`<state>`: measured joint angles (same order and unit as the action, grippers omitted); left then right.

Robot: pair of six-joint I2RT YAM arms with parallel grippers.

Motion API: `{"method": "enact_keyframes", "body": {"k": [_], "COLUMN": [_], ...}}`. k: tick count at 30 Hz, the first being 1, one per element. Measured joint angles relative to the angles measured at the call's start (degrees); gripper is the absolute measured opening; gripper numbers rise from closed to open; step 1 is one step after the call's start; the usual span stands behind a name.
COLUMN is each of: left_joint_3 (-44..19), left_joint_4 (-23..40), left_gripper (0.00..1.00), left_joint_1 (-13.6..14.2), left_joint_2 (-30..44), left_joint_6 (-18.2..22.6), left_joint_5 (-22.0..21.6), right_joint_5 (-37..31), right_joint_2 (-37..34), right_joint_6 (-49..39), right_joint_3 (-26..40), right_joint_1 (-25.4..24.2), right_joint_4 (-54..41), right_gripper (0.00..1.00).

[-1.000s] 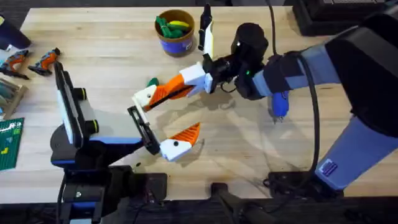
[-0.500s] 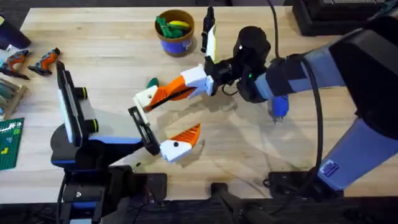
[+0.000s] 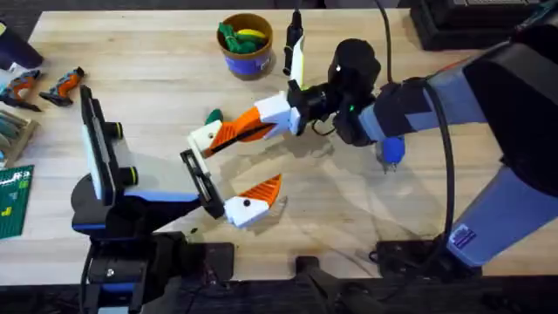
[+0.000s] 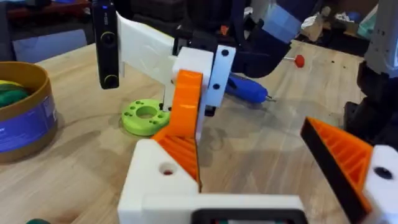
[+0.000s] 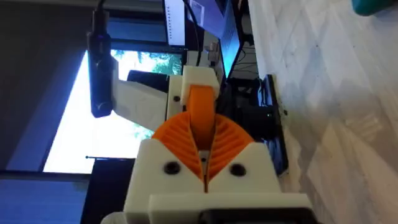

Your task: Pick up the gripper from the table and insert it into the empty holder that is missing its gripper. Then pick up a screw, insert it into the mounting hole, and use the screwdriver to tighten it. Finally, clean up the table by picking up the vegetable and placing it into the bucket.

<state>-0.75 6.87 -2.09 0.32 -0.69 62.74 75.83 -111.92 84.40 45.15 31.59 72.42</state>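
Barely anything had shifted since a second before: my right gripper (image 3: 261, 122), pads clamped on the small orange wedge-shaped plastic fingertip (image 4: 185, 102), held it at the white blocky plastic holder (image 3: 203, 136) of my spread-open left gripper (image 3: 228, 171), so seating seemed unfinished.

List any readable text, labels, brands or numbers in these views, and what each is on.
No text can be read in any view.
Blue label on the bucket: printed, too blurred to read.
Green card at the table's left edge: white marks, too small to read.
Blue sticker on the right arm's base: too small to read.
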Motion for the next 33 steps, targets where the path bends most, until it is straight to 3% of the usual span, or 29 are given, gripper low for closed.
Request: {"method": "enact_keyframes", "body": {"k": [18,19,20,24,33], "left_joint_3": [0.0,0.0,0.0,0.0,0.0], "left_joint_4": [0.0,0.0,0.0,0.1,0.2], "left_gripper": [0.986,0.986,0.986,0.985,0.985], "left_joint_1": [0.0,0.0,0.0,0.4,0.4], "left_joint_2": [0.0,0.0,0.0,0.0,0.0], "left_joint_6": [-0.4,-0.4,-0.3,0.3,0.5], "left_joint_5": [0.0,-0.1,0.0,1.4,2.2], "right_joint_5": [-1.0,-1.0,-1.1,-3.3,-5.1], "right_joint_2": [0.2,0.2,0.2,0.2,0.4], "right_joint_6": [0.0,0.0,0.1,-0.2,-1.7], "right_joint_3": [-0.7,-0.7,-0.7,-1.2,-1.3], "right_joint_1": [0.1,0.1,0.1,0.2,-0.3], "right_joint_4": [0.2,0.2,0.1,-0.8,-1.0], "right_gripper": [0.009,0.036,0.132,0.703,0.749]}}
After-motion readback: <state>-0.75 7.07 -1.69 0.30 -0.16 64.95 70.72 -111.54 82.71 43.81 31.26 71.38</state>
